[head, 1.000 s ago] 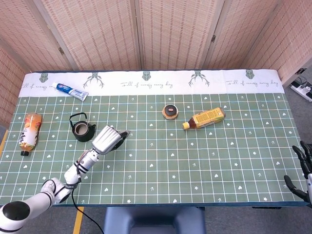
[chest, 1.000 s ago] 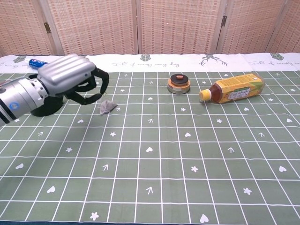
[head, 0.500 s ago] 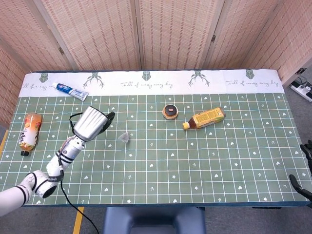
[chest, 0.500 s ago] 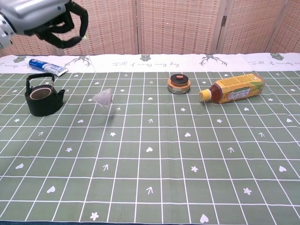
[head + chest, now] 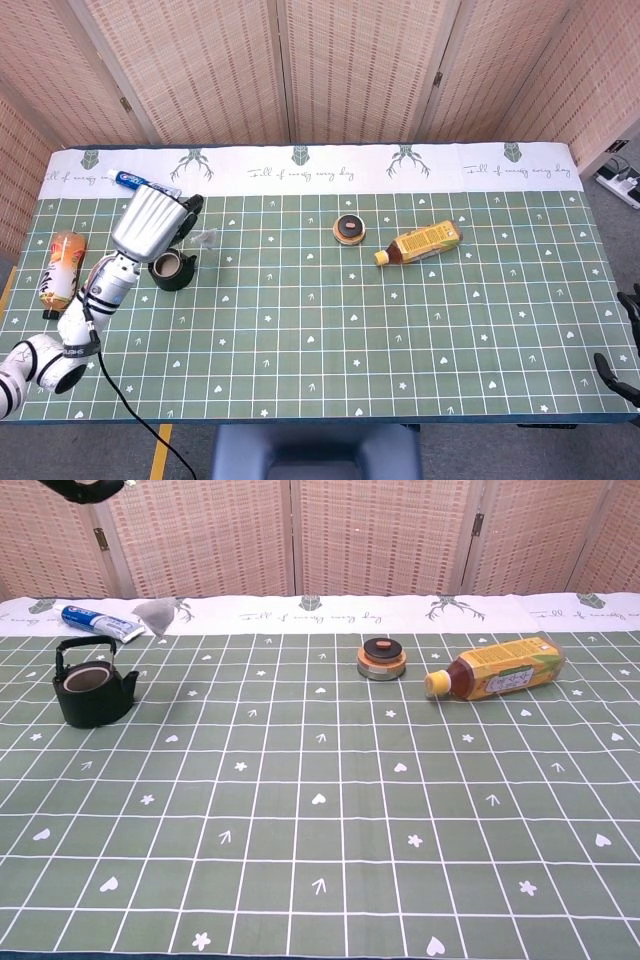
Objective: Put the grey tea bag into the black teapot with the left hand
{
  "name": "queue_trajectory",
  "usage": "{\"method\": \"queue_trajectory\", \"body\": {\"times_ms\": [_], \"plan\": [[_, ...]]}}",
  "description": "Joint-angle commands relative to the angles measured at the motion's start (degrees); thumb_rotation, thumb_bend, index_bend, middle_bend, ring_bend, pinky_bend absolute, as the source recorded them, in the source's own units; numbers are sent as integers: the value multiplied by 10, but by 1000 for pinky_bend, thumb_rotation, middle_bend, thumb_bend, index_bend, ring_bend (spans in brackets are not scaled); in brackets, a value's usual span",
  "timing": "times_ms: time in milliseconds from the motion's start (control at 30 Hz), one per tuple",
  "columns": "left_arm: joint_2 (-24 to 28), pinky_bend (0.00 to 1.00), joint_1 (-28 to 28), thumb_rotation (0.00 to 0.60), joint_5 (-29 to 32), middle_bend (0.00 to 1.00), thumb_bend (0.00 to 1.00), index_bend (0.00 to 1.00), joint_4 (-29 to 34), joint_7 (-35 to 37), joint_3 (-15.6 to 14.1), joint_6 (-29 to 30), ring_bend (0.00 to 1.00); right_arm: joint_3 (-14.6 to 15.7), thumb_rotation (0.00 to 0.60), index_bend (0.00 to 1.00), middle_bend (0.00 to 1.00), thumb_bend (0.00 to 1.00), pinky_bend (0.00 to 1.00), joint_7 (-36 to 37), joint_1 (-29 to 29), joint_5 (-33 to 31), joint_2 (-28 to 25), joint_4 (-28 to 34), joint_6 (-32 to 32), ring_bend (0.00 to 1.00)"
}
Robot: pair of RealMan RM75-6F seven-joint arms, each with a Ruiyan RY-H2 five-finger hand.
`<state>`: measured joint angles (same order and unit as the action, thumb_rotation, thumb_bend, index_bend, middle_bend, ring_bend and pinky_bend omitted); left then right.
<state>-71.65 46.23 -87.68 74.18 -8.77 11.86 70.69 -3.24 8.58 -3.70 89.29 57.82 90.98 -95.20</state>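
The black teapot (image 5: 172, 268) stands upright and lidless on the green mat at the left; in the chest view the teapot (image 5: 90, 683) shows its open mouth. My left hand (image 5: 150, 225) is raised above it with fingers curled, and only its fingertips (image 5: 85, 488) show in the chest view's top left corner. The grey tea bag (image 5: 205, 237) dangles in the air from that hand, just right of the teapot. In the chest view the tea bag (image 5: 155, 617) hangs above and right of the pot. My right hand (image 5: 622, 345) shows only dark fingers at the right edge, holding nothing.
A toothpaste tube (image 5: 140, 182) lies behind the teapot. An orange bottle (image 5: 60, 268) lies at the far left. A round tin (image 5: 349, 230) and a yellow tea bottle (image 5: 422, 242) lie right of the middle. Folding screens stand behind the table.
My left hand lifted the tea bag off the mat and carried it up and to the left, from the table's middle-left to just beside the teapot.
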Motion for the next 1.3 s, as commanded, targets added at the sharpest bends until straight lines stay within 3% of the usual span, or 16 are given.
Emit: {"method": "queue_trajectory", "body": {"times_ms": [33, 500, 1300], "plan": [[3, 1000, -3, 600, -3, 1000, 553, 590, -13, 9, -6, -4, 1000, -1, 600, 0, 0, 365, 0, -2, 1, -1, 1, 1, 2, 0], [-5, 1000, -15, 600, -16, 1000, 554, 596, -60, 61, -20, 9, 1000, -5, 600, 0, 0, 365, 0, -28, 10, -16, 8, 6, 24, 0], [-42, 1000, -35, 600, -31, 1000, 554, 606, -220, 199, -56, 15, 1000, -14, 600, 0, 0, 365, 0, -77, 27, -61, 27, 14, 72, 0]]}}
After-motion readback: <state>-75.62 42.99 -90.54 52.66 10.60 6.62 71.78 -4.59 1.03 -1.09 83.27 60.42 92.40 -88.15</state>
